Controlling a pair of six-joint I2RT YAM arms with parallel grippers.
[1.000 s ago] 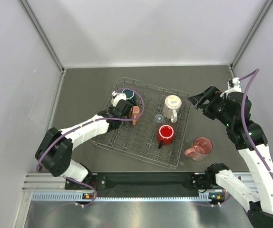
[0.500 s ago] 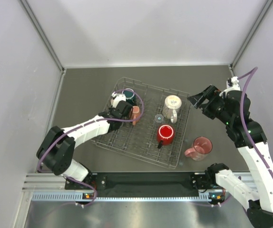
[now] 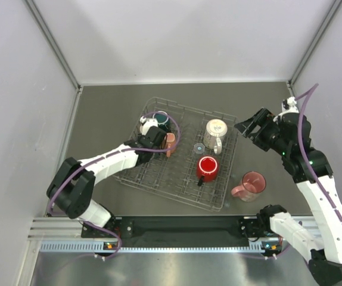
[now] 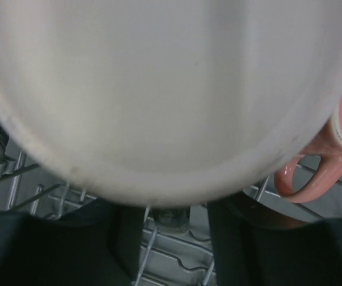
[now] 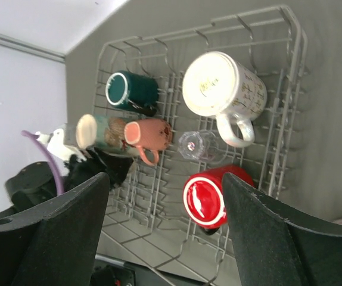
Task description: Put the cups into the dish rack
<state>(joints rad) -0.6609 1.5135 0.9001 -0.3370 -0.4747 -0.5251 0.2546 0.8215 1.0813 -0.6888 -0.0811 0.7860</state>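
Observation:
The dish rack [image 3: 218, 199] stands mid-table and also shows in the right wrist view [image 5: 296, 77]. In it lie a dark teal mug [image 3: 161, 120], a small salmon mug [image 3: 170, 142], a cream mug [image 3: 215, 133], a clear glass mug [image 3: 199, 147] and a red mug [image 3: 207, 168]. A translucent pink mug [image 3: 252, 185] stands on the table outside the rack's right side. My left gripper [image 3: 153, 138] is inside the rack beside the salmon mug, opening round a patterned mug with a cream base [image 5: 98, 132] that fills the left wrist view [image 4: 159, 89]; its fingertips are hidden. My right gripper [image 3: 248, 126] is open and empty, above the rack's right edge.
Grey walls enclose the table on three sides. The right arm's forearm [image 3: 314, 179] passes just right of the pink mug. The salmon mug's handle [image 4: 305, 179] lies close to the right of the patterned mug.
The left arm has shifted very slightly within the rack. The right gripper has edged a little. The mugs have not moved.

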